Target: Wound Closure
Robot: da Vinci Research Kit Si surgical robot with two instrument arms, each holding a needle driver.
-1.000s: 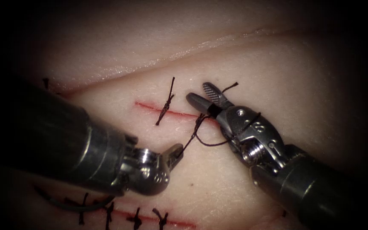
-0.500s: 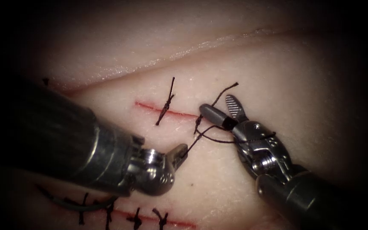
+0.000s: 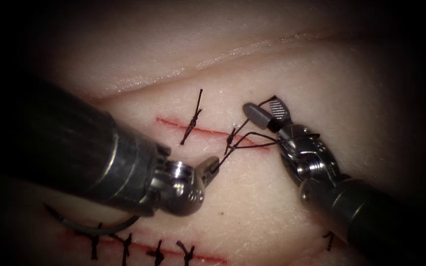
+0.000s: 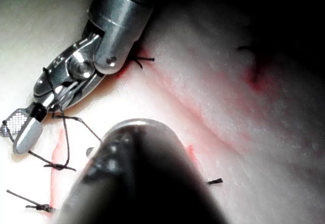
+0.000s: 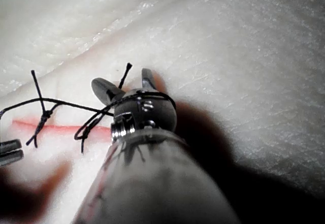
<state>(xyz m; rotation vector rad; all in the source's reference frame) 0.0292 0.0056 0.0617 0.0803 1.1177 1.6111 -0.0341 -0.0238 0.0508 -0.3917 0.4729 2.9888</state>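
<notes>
Needle [image 3: 87, 228] hanging below the left tool at lower left, beside a stitched lower cut. Left tool [image 3: 212, 167], jaws closed on thread [image 3: 223, 156] below the upper cut [image 3: 208, 130]. Right tool [image 3: 265, 111], jaws spread and empty, thread looped round its wrist just right of the knot.

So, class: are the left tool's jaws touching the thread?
Touching. The endoscope view shows the left tool with jaws shut on the thread, which runs in a slack curve to the loop round the right tool's wrist.
</notes>
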